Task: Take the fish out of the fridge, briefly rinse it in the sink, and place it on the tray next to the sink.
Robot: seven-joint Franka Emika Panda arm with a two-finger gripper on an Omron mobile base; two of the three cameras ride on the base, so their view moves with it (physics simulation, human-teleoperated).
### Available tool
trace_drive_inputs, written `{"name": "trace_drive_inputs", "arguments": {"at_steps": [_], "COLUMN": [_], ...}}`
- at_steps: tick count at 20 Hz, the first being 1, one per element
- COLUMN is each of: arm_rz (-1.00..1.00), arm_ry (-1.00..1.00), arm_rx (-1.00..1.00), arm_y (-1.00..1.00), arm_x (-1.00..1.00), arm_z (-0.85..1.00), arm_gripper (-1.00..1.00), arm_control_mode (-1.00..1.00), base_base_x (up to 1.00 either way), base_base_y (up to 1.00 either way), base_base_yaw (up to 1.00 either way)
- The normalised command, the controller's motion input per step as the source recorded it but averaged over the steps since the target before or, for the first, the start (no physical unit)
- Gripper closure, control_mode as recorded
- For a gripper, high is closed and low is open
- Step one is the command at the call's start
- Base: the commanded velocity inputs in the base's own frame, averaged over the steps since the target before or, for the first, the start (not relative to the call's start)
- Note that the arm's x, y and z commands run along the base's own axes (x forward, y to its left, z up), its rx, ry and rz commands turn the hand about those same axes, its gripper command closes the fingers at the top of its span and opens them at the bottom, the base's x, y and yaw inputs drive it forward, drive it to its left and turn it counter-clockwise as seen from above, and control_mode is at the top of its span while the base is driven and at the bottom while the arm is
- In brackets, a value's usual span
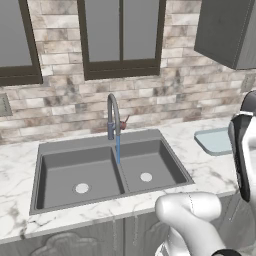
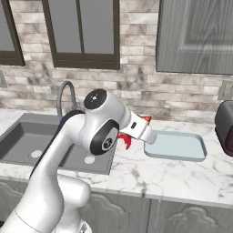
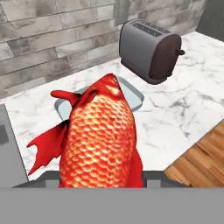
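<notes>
Fish held above the counter, between sink and tray.

The gripper (image 3: 101, 181) is pinching the red fish (image 3: 98, 140), whose scaled body is rising straight out from between the jaws and covering most of what lies ahead in the hand view; its fins are fanning out to one side. Just beyond the fish's far end, the pale bluish tray (image 3: 133, 97) is lying flat on the marble counter (image 3: 175, 118), and past that a dark toaster (image 3: 151, 50) is standing against the brick wall (image 3: 52, 43). In the right base view the fish (image 2: 125, 140) is showing as red fins poking out from behind the arm's wrist, with the tray (image 2: 175, 146) just beside it and the sink (image 2: 34, 141) on the other side of the arm. A thin stream of water is running from the faucet (image 1: 113, 117) into the sink (image 1: 107, 172).
</notes>
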Motion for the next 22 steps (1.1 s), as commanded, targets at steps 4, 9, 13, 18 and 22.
{"name": "trace_drive_inputs", "arguments": {"at_steps": [4, 9, 13, 18, 22], "arm_rz": [0.0, 0.0, -0.01, -0.12, -0.05], "arm_ry": [-0.05, 0.0, 0.0, 0.0, 0.0], "arm_rx": [0.04, 0.05, 0.11, 0.11, 0.09], "arm_y": [-0.37, -0.33, -0.34, -0.28, -0.01], "arm_x": [0.61, 0.55, 0.31, 0.02, 0.01], "arm_z": [-0.2, -0.15, -0.33, -0.46, -0.06], "arm_gripper": [1.0, 1.0, 1.0, 1.0, 1.0], "arm_control_mode": [-1.0, -1.0, -1.0, -1.0, -1.0], "base_base_x": [0.0, 0.0, 0.0, 0.0, 0.0], "base_base_y": [0.0, 0.0, 0.0, 0.0, 0.0], "base_base_yaw": [0.0, 0.0, 0.0, 0.0, 0.0]}}
